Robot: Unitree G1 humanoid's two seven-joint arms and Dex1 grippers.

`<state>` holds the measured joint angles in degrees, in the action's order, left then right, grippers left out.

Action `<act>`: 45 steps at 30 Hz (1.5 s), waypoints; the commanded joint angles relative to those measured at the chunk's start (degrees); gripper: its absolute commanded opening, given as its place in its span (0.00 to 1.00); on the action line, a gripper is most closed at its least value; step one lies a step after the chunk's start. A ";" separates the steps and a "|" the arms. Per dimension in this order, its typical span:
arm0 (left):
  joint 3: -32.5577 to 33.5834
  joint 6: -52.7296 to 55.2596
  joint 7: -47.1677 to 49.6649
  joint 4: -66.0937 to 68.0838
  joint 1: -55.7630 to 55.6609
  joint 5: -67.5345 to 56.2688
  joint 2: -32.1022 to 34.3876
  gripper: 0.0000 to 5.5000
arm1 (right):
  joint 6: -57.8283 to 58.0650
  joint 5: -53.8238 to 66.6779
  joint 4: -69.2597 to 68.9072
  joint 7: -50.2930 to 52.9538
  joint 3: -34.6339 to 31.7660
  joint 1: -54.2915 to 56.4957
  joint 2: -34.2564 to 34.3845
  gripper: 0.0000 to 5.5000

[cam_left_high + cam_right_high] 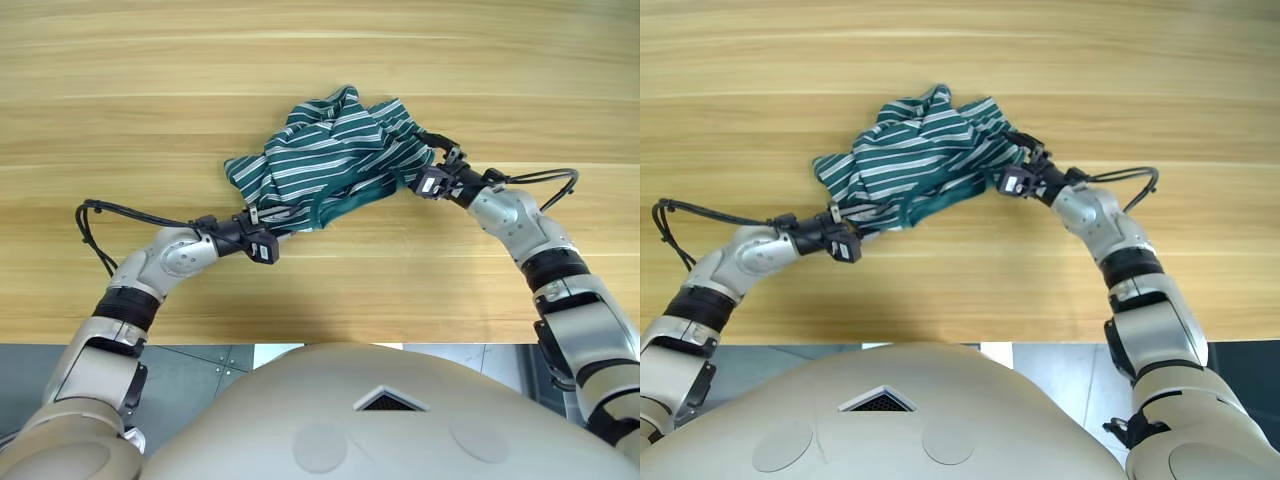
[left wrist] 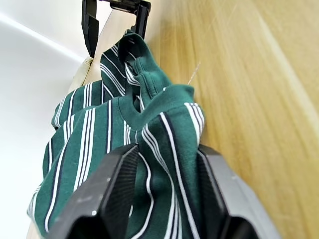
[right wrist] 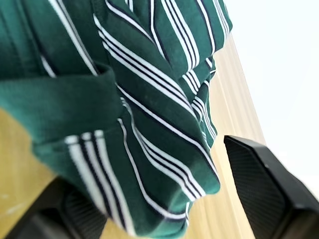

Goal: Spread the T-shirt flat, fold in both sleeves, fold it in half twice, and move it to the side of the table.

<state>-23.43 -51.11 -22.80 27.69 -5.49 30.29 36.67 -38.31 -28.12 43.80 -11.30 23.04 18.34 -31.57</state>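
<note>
Two grippers at the T-shirt (image 1: 330, 155), one on each flank. Nearest of all, left gripper (image 1: 268, 230) at the T-shirt's near left corner, fingers (image 2: 117, 184) closed in on a thick fold of striped cloth, cloth filling the whole gap between them, pinched tight. Just beyond, the T-shirt's near edge, with a plain green band (image 1: 345, 203) curving along it; lying on the wood or lifted off it, impossible to tell. Farther on, right gripper (image 1: 428, 168) at the T-shirt's right flank, fingers (image 3: 259, 184) spread wide: one standing apart from the cloth with a gap beside it, the other under a draped fold and touching it, so spread around the cloth rather than pressed on it. Between the two grippers, the T-shirt itself: dark green with thin white stripes, bunched in a rumpled heap, folds piled up and rising toward its far side, far from flat, sleeves not to be made out among the creases. Under and all around the T-shirt, table (image 1: 150, 80) of pale wood, grain running left to right. Beyond the T-shirt, more of the same planks, on to the far limit of sight.
</note>
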 commanded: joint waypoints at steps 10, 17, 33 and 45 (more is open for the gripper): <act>-3.98 4.80 2.20 5.61 1.53 6.41 3.04 0.07 | 3.30 0.17 3.99 -3.42 1.46 -6.29 -4.31 0.64; -4.29 4.56 2.70 5.61 1.34 6.28 3.56 0.00 | 3.59 0.50 5.21 -3.15 2.48 -6.40 -2.87 0.55; -4.76 4.19 4.33 6.26 0.30 5.66 3.72 0.00 | 1.78 3.12 4.18 -5.72 1.82 -7.23 -3.30 0.03; 4.16 -2.01 5.16 9.71 -12.23 -7.30 5.20 0.00 | -1.93 11.20 -2.23 -6.08 -6.99 -1.08 -5.68 0.00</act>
<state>-22.47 -52.51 -18.28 35.51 -11.42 24.53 40.21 -40.02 -19.17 43.75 -17.46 19.17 14.18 -36.06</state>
